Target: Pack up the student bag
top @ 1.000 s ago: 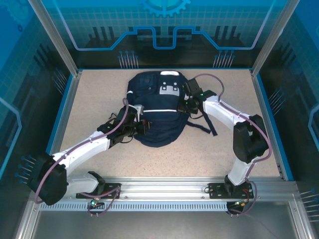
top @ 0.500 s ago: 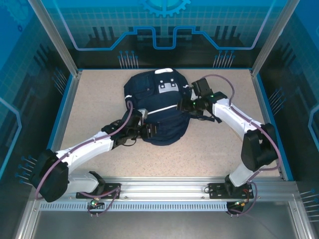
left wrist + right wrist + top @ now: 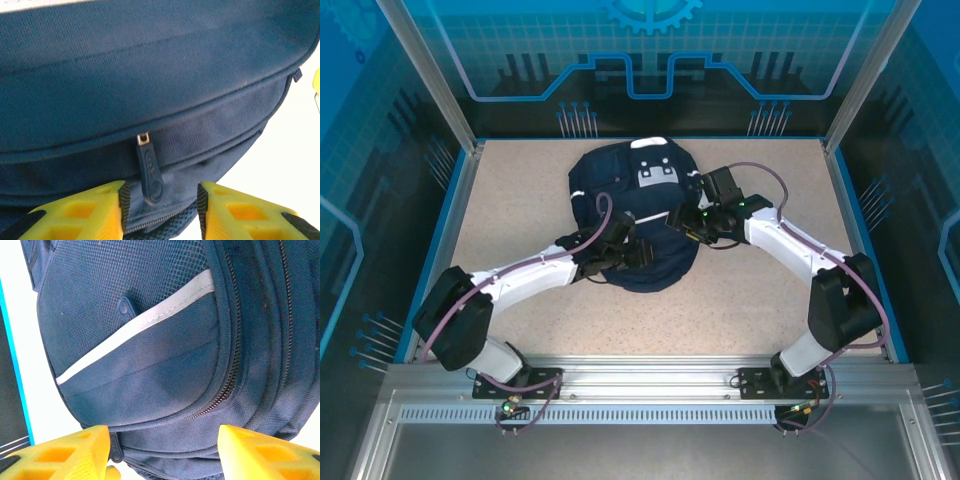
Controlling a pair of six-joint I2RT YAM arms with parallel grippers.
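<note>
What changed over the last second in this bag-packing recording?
Both tools opened and let go of the bag. The left tool moved inward along the bag's near side, and a zipper pull now lies between its open jaws. The right tool edged slightly further in over the bag's right side. The bag settled into a rounder shape but stayed mid-table.

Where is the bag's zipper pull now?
In the left wrist view, the zipper pull hangs bottom-centre on the student bag, between the fingers of the left tool.
</note>
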